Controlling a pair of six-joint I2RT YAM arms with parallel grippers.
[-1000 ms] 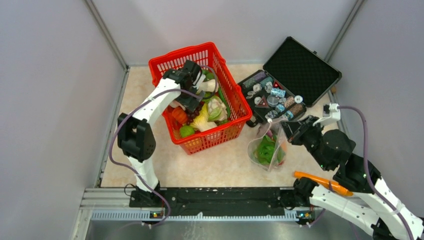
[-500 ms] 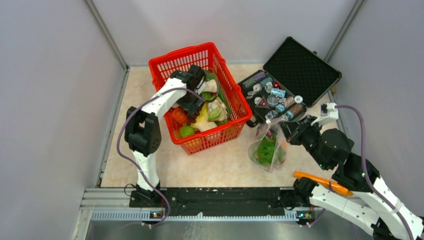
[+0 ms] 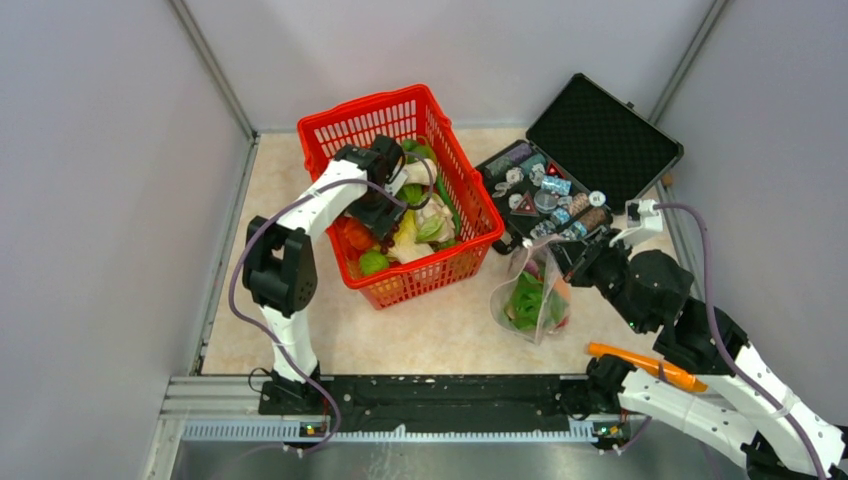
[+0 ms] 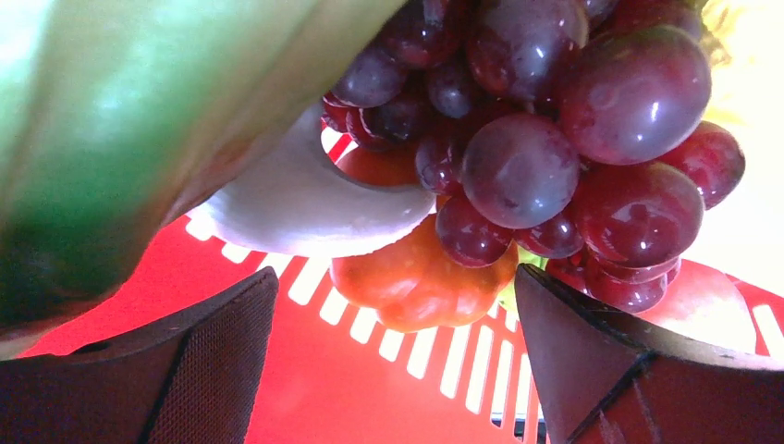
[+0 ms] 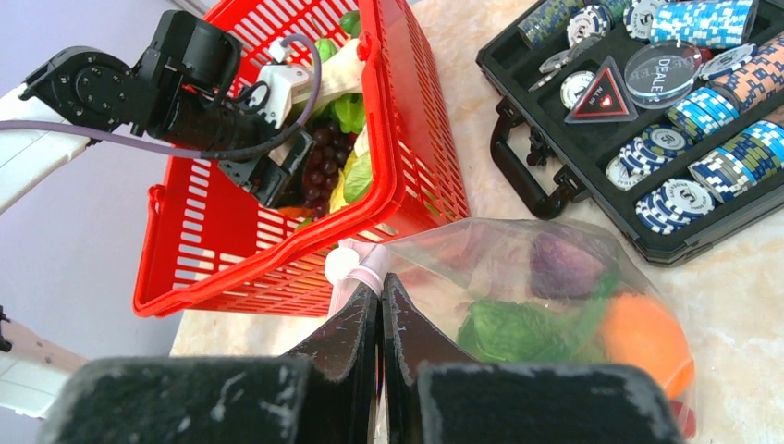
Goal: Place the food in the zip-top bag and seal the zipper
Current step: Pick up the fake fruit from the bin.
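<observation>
Two arms on two different jobs at the moment.

Top camera first: my left claw (image 3: 383, 210) is down inside the red basket (image 3: 365, 108), middle-left of frame, right over the heap of food (image 3: 418, 228). Compared with a second ago, that arm has tucked its elbow in and the claw has slid toward the lower left of the basket, onto the dark grapes. The zip-top bag (image 3: 528, 300) stands on the desk (image 3: 420, 335) right of centre, just below the black case (image 3: 600, 140). It has drifted a touch left along with my right claw (image 3: 562, 258). Nothing new has gone in, so I reckon this is just the next pick getting lined up.

Left wrist view: the claw is spread wide and gripping nothing. The grapes (image 4: 555, 157) fill the upper right, with an orange-red fruit (image 4: 416, 277) sitting between the tips further in.

Right wrist view: the claw is pinched tight on the bag's mouth edge at lower centre, by the pale end of the zipper (image 5: 354, 268). Lettuce (image 5: 508, 328) and an orange round (image 5: 643, 338) are already inside. The zipper isn't sealed yet as far as I can judge.
</observation>
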